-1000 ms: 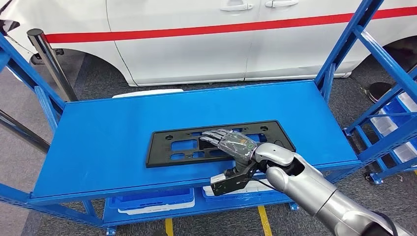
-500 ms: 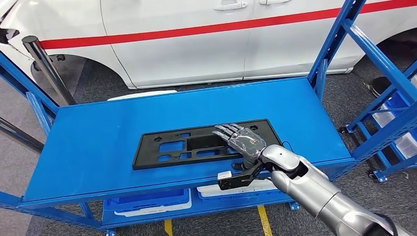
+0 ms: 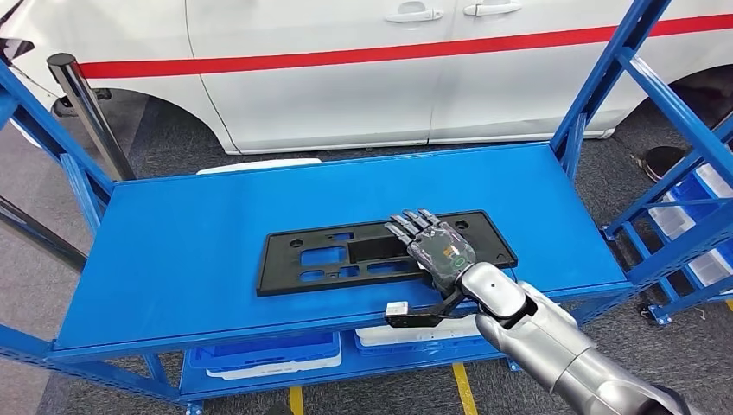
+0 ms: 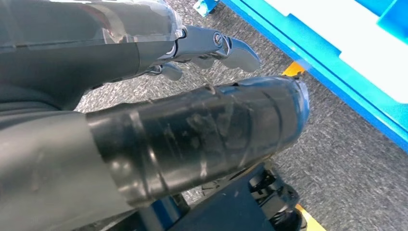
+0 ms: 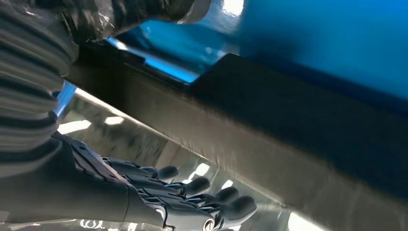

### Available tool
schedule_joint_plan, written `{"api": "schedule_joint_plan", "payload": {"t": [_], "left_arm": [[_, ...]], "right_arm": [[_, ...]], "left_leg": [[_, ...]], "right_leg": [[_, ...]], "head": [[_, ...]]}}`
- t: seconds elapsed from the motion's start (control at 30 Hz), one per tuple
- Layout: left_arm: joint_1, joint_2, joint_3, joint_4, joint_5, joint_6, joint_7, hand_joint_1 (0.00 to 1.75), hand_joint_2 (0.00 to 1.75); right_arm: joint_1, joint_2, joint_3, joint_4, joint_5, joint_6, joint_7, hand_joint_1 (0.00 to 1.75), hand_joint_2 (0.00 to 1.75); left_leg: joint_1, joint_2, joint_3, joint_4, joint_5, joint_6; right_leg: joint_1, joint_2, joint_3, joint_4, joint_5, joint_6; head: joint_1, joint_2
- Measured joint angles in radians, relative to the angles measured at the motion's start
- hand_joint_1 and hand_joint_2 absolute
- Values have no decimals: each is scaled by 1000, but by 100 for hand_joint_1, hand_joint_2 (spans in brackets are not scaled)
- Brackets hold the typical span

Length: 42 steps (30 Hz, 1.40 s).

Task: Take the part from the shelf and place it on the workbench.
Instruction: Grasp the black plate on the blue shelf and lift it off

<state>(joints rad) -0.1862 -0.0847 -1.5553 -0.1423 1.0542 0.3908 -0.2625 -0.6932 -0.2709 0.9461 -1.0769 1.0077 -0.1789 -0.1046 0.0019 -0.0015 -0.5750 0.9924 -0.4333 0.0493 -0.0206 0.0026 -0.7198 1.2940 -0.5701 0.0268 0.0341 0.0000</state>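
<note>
The black plastic bracket panel (image 3: pixel 385 251) lies flat on the blue shelf (image 3: pixel 199 251). The right robot hand (image 3: pixel 435 245) rests on its right end, fingers straight and spread, gripping nothing. The left robot hand (image 4: pixel 159 130) hangs empty, fingers loosely extended. Grasping is under way; next the fingers must close around the panel's edge.

Blue shelf, black part, white car with a red stripe

The shelf (image 3: pixel 199 251) is showing bright blue, the part (image 3: pixel 328 259) is looking black, the right robot hand (image 3: pixel 436 246) is looking dark grey on a silver arm (image 3: pixel 553 346), and the white car (image 3: pixel 346 78) is wearing a red stripe (image 3: pixel 346 54).
</note>
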Motion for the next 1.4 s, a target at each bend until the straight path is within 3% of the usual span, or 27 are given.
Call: {"api": "schedule_joint_plan", "payload": {"t": [0.03, 0.1, 0.17, 0.27, 0.33, 0.43, 0.47, 0.5, 0.53, 0.6, 0.63, 0.67, 0.73, 0.77, 0.83, 0.87, 0.93, 0.97, 1.0, 1.03, 1.1, 1.17, 1.3, 1.33, 1.4], "left_arm": [[0, 0, 0, 0, -1, 0, 0, 0, 0], [-1, -1, 0, 0, -2, -1, 1, 0, 0], [-2, -2, 0, 0, -2, -1, 1, 0, 0], [-3, -2, 0, 0, -2, -1, 1, 0, 0], [-4, -2, 0, 0, -3, -1, 1, 0, 0], [-3, -2, 0, 0, -6, -1, 2, 0, 0], [-2, -2, 0, 0, -8, -1, 3, 0, 0], [-1, -2, 0, 0, -9, -2, 3, 0, 0], [0, -2, 0, 0, -10, -2, 4, 0, 0], [-1, -2, 0, 0, -10, -2, 4, 0, 0], [-3, -2, 0, 0, -10, -2, 4, 0, 0], [-4, -2, 0, 0, -10, -2, 4, 0, 0], [-6, -2, 0, 0, -10, -2, 4, 0, 0], [-5, -2, 0, 0, -10, -2, 4, 0, 0], [-6, -2, 0, 0, -10, -2, 3, 0, 0], [-6, -3, 0, 0, -9, -2, 3, 0, 0], [-6, -3, 0, 0, -8, -2, 3, 0, 0], [-4, -3, 0, 0, -7, -2, 3, 0, 0], [-2, -3, 0, 0, -6, -2, 3, 0, 0], [-1, -3, 0, 0, -4, -2, 2, 0, 0], [-1, -4, 0, 0, -3, -2, 2, 0, 0], [-1, -5, 0, 0, -3, -2, 2, 0, 0], [0, -5, 0, 0, -2, 0, 1, 0, 0], [-1, -5, 0, 0, 0, 0, 0, 0, 0], [-1, -5, 0, 0, 2, 1, -1, 0, 0]], "right_arm": [[5, 3, -8, 6, 31, -10, 6, 0, 175], [9, 10, -27, 17, 73, -23, 11, 0, 175], [11, 16, -44, 24, 86, -28, 12, 0, 175], [14, 24, -57, 34, 99, -31, 15, 0, 175], [17, 31, -71, 43, 133, -39, 23, 0, 175], [28, 40, -102, 66, 196, -66, 41, 0, 175], [33, 42, -113, 76, 212, -76, 46, 0, 175], [36, 44, -123, 86, 224, -84, 50, 0, 175], [38, 45, -132, 95, 234, -90, 53, 0, 175], [40, 48, -146, 108, 244, -99, 58, 1, 175], [40, 49, -153, 114, 247, -101, 60, 25, 175], [40, 50, -159, 119, 249, -102, 63, 62, 175], [43, 51, -173, 130, 251, -107, 67, 142, 175], [46, 51, -181, 135, 252, -112, 68, 159, 175], [55, 50, -200, 142, 251, -123, 67, 167, 175], [60, 49, -211, 146, 251, -127, 66, 168, 175], [72, 47, -232, 150, 247, -133, 62, 169, 175], [79, 46, -243, 150, 244, -135, 59, 169, 175], [86, 45, -252, 149, 241, -137, 56, 168, 175], [91, 45, -262, 148, 237, -139, 53, 168, 175], [93, 45, -277, 142, 232, -140, 47, 167, 175], [93, 44, -288, 136, 230, -140, 43, 170, 175], [97, 42, -303, 120, 221, -138, 37, 171, 175], [97, 42, -307, 112, 214, -137, 32, 171, 175], [103, 42, -317, 95, 199, -134, 20, 171, 175]], "left_leg": [[0, 0, 0, 3, -2, -1], [-1, -1, -2, 15, -9, -8], [-3, -2, -7, 26, -15, -18], [-1, -3, -8, 29, -17, -34], [1, -3, -19, 59, -42, -45], [6, -2, -95, 231, -135, -59], [8, -2, -118, 284, -153, -60], [8, -2, -123, 301, -150, -60], [8, -2, -110, 279, -128, -57], [7, -2, -40, 147, -63, -47], [4, -2, -9, 83, -43, -41], [1, -2, 12, 41, -34, -36], [-4, -2, 19, 19, -36, -29], [-2, -2, 21, 14, -31, -23], [2, 0, 25, -2, -17, -11], [4, 1, 26, -9, -11, -6], [1, 2, 19, -9, -7, 0], [0, 2, 16, -7, -8, 1], [-1, 2, 14, -4, -9, 1], [-2, 1, 13, 0, -11, 2], [-2, 1, 13, 10, -18, -1], [-5, -1, 9, 25, -27, -9], [-8, -4, 4, 31, -33, -26], [-8, -4, 0, 43, -44, -31], [-3, -3, -36, 121, -93, -43]], "right_leg": [[-1, 0, 18, -36, 28, 0], [-1, -2, 85, -166, 86, -2], [1, -1, 121, -242, 105, -11], [5, 1, 124, -250, 108, -28], [1, -1, 125, -255, 113, -39], [-1, -4, 121, -257, 117, -46], [-1, -5, 120, -256, 117, -46], [-1, -5, 120, -256, 117, -46], [0, -5, 121, -256, 117, -46], [0, -5, 125, -256, 118, -45], [2, -5, 125, -256, 118, -41], [3, -4, 125, -257, 119, -37], [4, -4, 125, -261, 124, -23], [4, -4, 125, -264, 126, -16], [4, -4, 117, -247, 110, -7], [5, -4, 99, -210, 85, -4], [4, -3, 41, -89, 19, -2], [4, -3, 14, -32, -2, -1], [4, -3, 0, -3, -4, 0], [4, -3, 4, -10, 12, 1], [4, -3, 59, -122, 78, -2], [6, -3, 108, -226, 113, -8], [7, -2, 117, -252, 114, -27], [4, -3, 119, -255, 116, -33], [-1, -5, 121, -260, 119, -41]], "head": [[0, 0], [0, 0], [0, 0], [-1, 0], [-1, 0], [-2, 0], [-2, 0], [-2, 0], [-2, 0], [-2, 0], [-2, 0], [-2, 0], [-2, 0], [-2, 0], [0, 0], [0, 0], [1, 0], [1, 0], [1, 0], [1, 0], [1, 0], [0, 0], [0, 0], [-1, 0], [-3, 0]]}}
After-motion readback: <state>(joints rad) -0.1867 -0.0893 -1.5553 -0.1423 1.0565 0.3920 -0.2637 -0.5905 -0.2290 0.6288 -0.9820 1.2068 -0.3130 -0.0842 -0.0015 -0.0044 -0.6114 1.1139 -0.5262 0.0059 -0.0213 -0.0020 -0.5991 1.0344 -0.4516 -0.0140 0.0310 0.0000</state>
